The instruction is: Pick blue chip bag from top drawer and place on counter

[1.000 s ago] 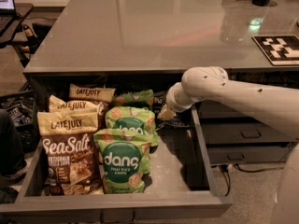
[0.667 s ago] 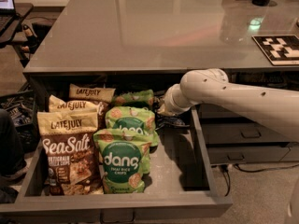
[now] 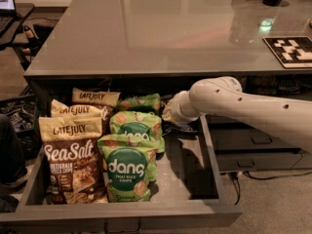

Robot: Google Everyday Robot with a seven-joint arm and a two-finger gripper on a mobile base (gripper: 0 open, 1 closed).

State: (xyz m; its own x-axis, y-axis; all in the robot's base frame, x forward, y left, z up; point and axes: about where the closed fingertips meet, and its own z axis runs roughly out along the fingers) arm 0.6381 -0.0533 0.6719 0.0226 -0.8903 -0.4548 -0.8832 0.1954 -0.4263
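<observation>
Grip state: just closed. The working end of the gripper (image 3: pixel 169 115) points down and left toward the green bags, but it is not clear whether it is clenched empty or grasping.
Gripper position: low inside the top drawer (image 3: pixel 215 182), at the rear right, just beside the rearmost green dang bags (image 3: pixel 127 167) and under the lip of the counter (image 3: pixel 146 33).
Arm: the white arm (image 3: pixel 253 108) comes in from the right, crossing over the drawer's right wall.
Blue chip bag: only a dark, crumpled sliver with a bluish glint (image 3: pixel 183 128) shows. It lies on the drawer floor directly below the gripper, to the right of the green bags. No lettering is readable.
Just changed: over the last second the gripper has crept a little to the left and deeper toward the back. The dark sliver lies where it was.
Meaning for the task: this looks like the settling of a grasp. The bag has not left the drawer floor, so the pick is not done.
Neighbours: the Late July bags (image 3: pixel 73 150) fill the left side, well apart from the gripper.
Remaining: secure the bag, lift clear of the counter's edge, then set it on top.
Risk: the green bags are near enough to be nudged or caught on the way out.
</observation>
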